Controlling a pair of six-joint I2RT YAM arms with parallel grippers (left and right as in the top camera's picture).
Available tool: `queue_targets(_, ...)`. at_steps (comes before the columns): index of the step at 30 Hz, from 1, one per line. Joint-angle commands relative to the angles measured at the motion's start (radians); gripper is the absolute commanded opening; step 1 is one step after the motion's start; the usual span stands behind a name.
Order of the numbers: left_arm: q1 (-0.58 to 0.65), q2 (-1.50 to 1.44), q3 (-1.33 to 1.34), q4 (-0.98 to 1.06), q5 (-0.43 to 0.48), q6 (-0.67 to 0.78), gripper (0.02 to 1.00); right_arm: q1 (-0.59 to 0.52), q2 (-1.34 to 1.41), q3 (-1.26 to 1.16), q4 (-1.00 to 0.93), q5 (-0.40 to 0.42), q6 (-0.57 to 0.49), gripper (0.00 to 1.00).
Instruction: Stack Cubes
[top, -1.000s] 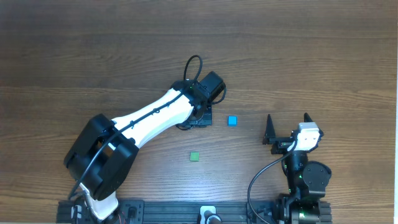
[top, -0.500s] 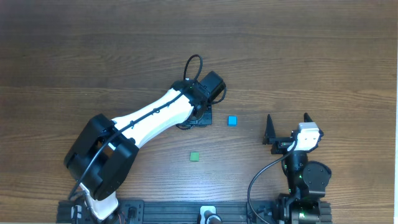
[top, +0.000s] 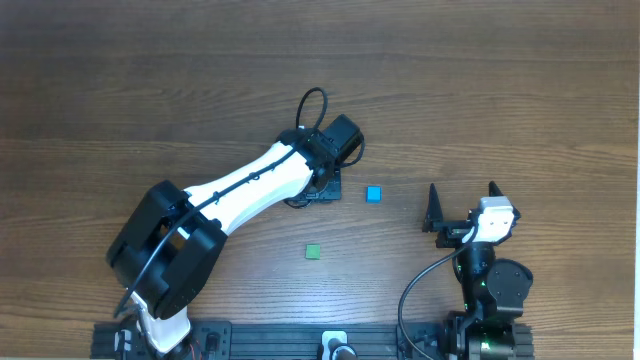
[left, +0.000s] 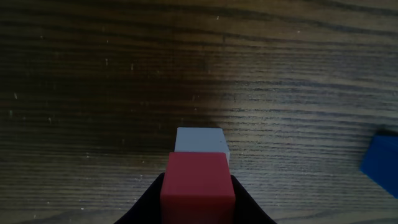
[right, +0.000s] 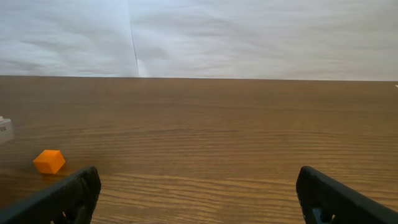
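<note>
The small red cube (left: 198, 190) has matt, plain faces and sharp edges. It sits between the two dark fingers (left: 149, 208) of the left gripper (top: 320, 192), which is clenched on its two sides. This gripper is near the middle of the brown wooden table (top: 150, 80). Directly behind the red cube, in the left wrist view, there is a light grey cube (left: 199, 139) of about the same size, and the red one hides a part of it. If the two cubes touch, I cannot tell.

A blue cube (top: 373, 194) lies on the wood just beside the left gripper, on its right. A green cube (top: 313, 252) lies closer to the arm bases, apart from the others. An orange cube (right: 49, 161) shows in the right wrist view, standing alone on the table.

So there are five cubes, one of each colour.

The right gripper (top: 462, 205) is near its own base, its jaws spread wide with nothing between them.
</note>
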Motion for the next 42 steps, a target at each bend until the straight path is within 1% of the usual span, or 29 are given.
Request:
queue_targets(1, -0.002, 0.027, 0.017, 0.003, -0.012, -0.014, 0.253, 0.002, -0.011, -0.005, -0.003, -0.008, -0.001, 0.991)
queue_targets(3, -0.002, 0.027, 0.017, 0.003, -0.012, -0.014, 0.349, 0.002, -0.011, -0.005, -0.003, -0.008, -0.001, 0.991)
queue_targets(6, -0.002, 0.028, 0.017, 0.003, -0.012, -0.014, 0.411, 0.002, -0.011, -0.005, -0.003, -0.008, -0.001, 0.993)
queue_targets(13, -0.002, 0.028, 0.017, 0.003, -0.012, -0.014, 0.496, 0.002, -0.011, -0.005, -0.003, -0.008, -0.001, 0.993)
queue_targets(14, -0.002, 0.028, 0.017, 0.003, -0.012, -0.014, 0.535, 0.002, -0.011, -0.005, -0.003, -0.008, -0.001, 0.993)
queue_targets(16, -0.002, 0.027, 0.018, 0.003, -0.013, -0.014, 0.652, 0.002, -0.011, -0.005, -0.003, -0.008, -0.001, 0.993)
queue_targets(18, -0.002, 0.027, 0.03, 0.0, -0.021, -0.014, 0.693, 0.002, -0.011, -0.005, -0.003, -0.008, -0.001, 0.991)
queue_targets(20, 0.001, 0.027, 0.068, -0.022, -0.035, -0.014, 0.704, 0.002, -0.011, -0.005, -0.003, -0.008, -0.001, 0.993)
queue_targets(25, 0.045, 0.042, 0.269, -0.154, -0.079, -0.005, 0.704, 0.002, -0.011, -0.005, -0.003, -0.008, -0.001, 0.991)
queue_targets(28, 0.099, 0.099, 0.418, -0.211, -0.075, 0.048, 0.693, 0.002, -0.011, -0.005, -0.003, -0.008, -0.001, 0.993)
queue_targets(32, 0.146, 0.188, 0.545, -0.234, -0.058, 0.105, 0.671, 0.002, -0.011, -0.005, -0.003, -0.008, -0.001, 0.991)
queue_targets(34, 0.164, 0.228, 0.575, -0.233, -0.038, 0.125, 0.667, 0.002, -0.011, -0.005, -0.003, -0.008, -0.001, 0.993)
queue_targets(42, 0.167, 0.323, 0.583, -0.234, -0.037, 0.13, 0.641, 0.002, -0.011, -0.005, -0.003, -0.008, -0.001, 0.991)
